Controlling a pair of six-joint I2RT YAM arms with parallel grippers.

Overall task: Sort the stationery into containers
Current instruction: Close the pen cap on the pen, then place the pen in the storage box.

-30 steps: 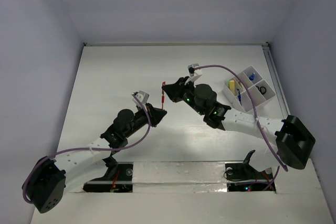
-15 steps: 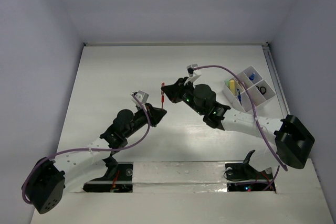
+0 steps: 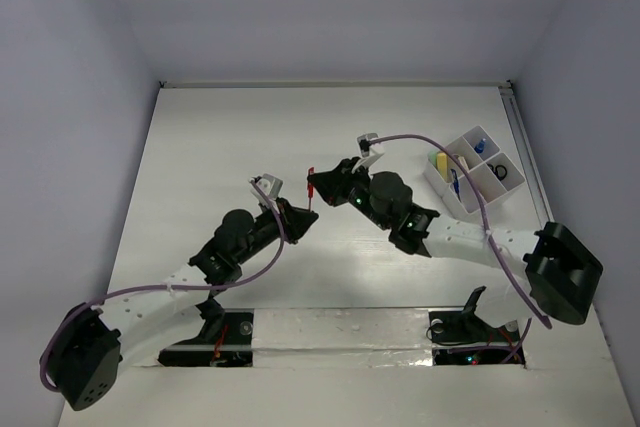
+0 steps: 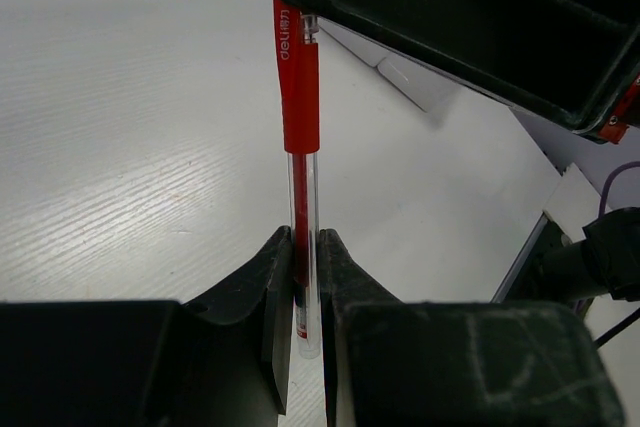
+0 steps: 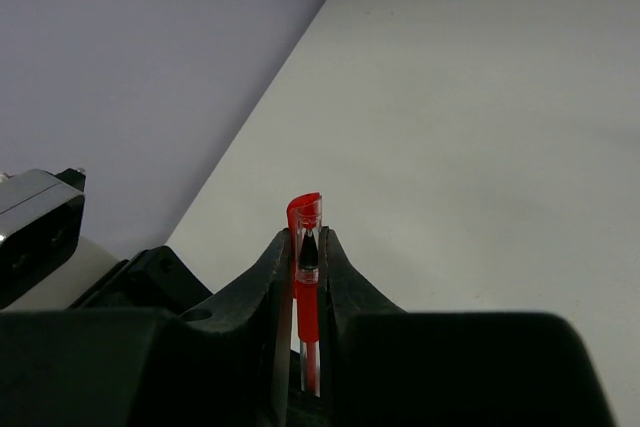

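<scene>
Robot lab (white walled-in table [image 3: 230, 137])

White table [image 3: 220, 147] taking up whole work area, top looking matte, faint wood-like grain showing in left wrist view [image 4: 120, 147]. Same pale top running out to far edge in right wrist view [image 5: 480, 97]. White tray [image 3: 480, 160] sitting directly on table at far right, turned at angle to table edges, close to right edge, dividers splitting it into square compartments. Two arm bases [image 3: 215, 332] sitting at near edge, side by side, well apart from tray.
</scene>
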